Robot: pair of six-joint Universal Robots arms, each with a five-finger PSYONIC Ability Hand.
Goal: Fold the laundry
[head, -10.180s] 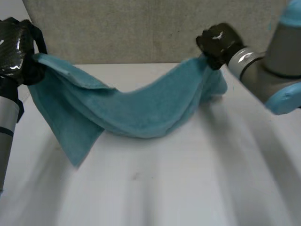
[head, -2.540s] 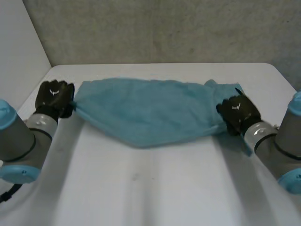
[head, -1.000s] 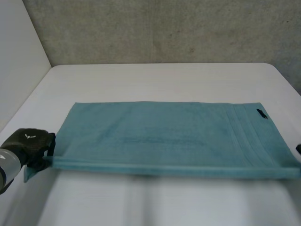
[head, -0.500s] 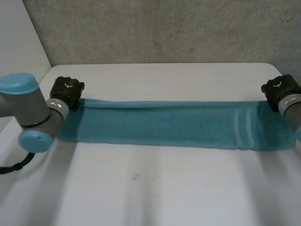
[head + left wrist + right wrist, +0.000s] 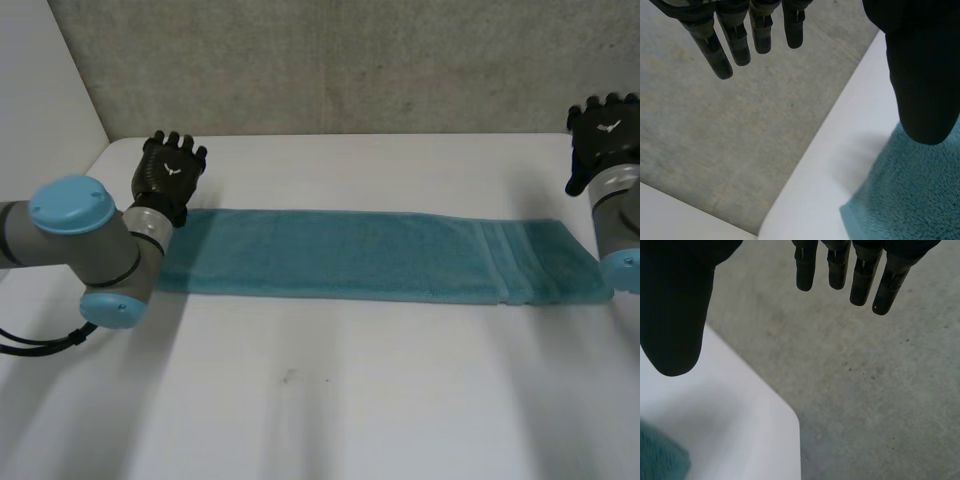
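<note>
Both robot hands are released. The left robot hand [image 5: 170,176] has straight, spread fingers [image 5: 734,41] that hold nothing, and the right robot hand [image 5: 604,134] is the same, with its fingers [image 5: 858,276] straight and apart.

We cannot see all of the towel [image 5: 378,267]. In the head view the left arm [image 5: 92,245] covers part of its left end, and the blue cap of the right arm [image 5: 624,266] cuts off its right corner. Each wrist view catches only one corner of it. We cannot tell how high either robot hand is above the worktop [image 5: 350,400].

Each robot hand has a small white mark on its back, too small for us to read. The towel has woven bands near its right end, and we can make out no lettering on them.

The towel lies flat on the worktop as a long, narrow teal strip running from the left arm across to the right arm. The left robot hand is near the far side of the towel's left end and apart from the cloth. In its wrist view a towel corner [image 5: 910,200] lies below the thumb [image 5: 920,75], and the fingers point at the grey wall [image 5: 340,60]. The right robot hand is farther from the towel, beyond the far side of its right end and over the worktop's far corner. In its wrist view a towel corner [image 5: 660,460] shows below the thumb [image 5: 675,305].
</note>
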